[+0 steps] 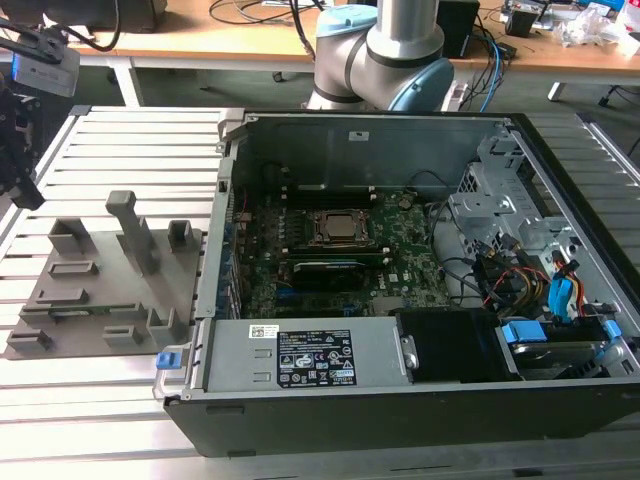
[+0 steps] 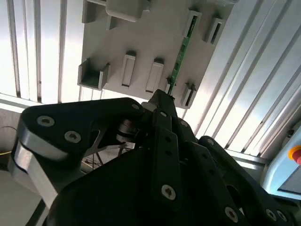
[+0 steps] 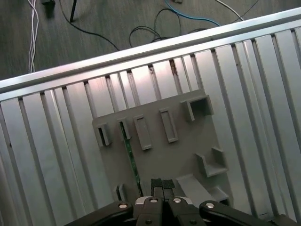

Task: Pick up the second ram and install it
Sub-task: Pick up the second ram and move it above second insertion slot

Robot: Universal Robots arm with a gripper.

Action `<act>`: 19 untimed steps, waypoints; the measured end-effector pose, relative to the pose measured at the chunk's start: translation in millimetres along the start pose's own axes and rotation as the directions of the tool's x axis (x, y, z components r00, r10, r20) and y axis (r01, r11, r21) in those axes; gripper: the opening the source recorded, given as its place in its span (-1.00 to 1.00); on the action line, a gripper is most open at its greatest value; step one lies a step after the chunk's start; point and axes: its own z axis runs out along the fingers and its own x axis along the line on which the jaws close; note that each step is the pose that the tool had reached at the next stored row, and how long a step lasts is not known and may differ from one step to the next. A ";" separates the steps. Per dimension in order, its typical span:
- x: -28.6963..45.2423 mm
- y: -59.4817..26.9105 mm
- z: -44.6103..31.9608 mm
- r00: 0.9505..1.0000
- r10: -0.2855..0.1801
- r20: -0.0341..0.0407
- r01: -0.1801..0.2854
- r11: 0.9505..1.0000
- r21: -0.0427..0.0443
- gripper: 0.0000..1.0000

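The second ram (image 2: 181, 52) is a thin green stick standing on edge in a slot of the grey fixture plate (image 2: 141, 42). In the first wrist view the second ram (image 3: 131, 160) shows as a narrow green line along the plate (image 3: 188, 146). My gripper (image 3: 162, 182) hangs above the plate, shut, its pads together with nothing between them. In the second wrist view the gripper (image 2: 162, 94) has its tip just beside the near end of the stick, clear above it. In the exterior view my gripper (image 1: 28, 195) is high at the far left, over the fixture plate (image 1: 100, 300).
An open computer case (image 1: 400, 130) lies at the exterior view's right of the fixture, with the motherboard and its CPU socket (image 1: 335, 228) inside. Grey blocks and a tall post (image 1: 128, 225) rise from the plate. The slatted aluminium table (image 1: 130, 140) carries both.
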 end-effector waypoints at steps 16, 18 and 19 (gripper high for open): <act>0.0 0.0 0.0 0.982 -0.189 -0.002 0.189 0.982 -0.005 -0.79; 0.0 0.0 0.0 0.976 -0.217 -0.002 0.217 0.976 -0.006 -0.79; 0.0 0.0 0.0 0.975 -0.224 -0.002 0.224 0.975 -0.006 -0.79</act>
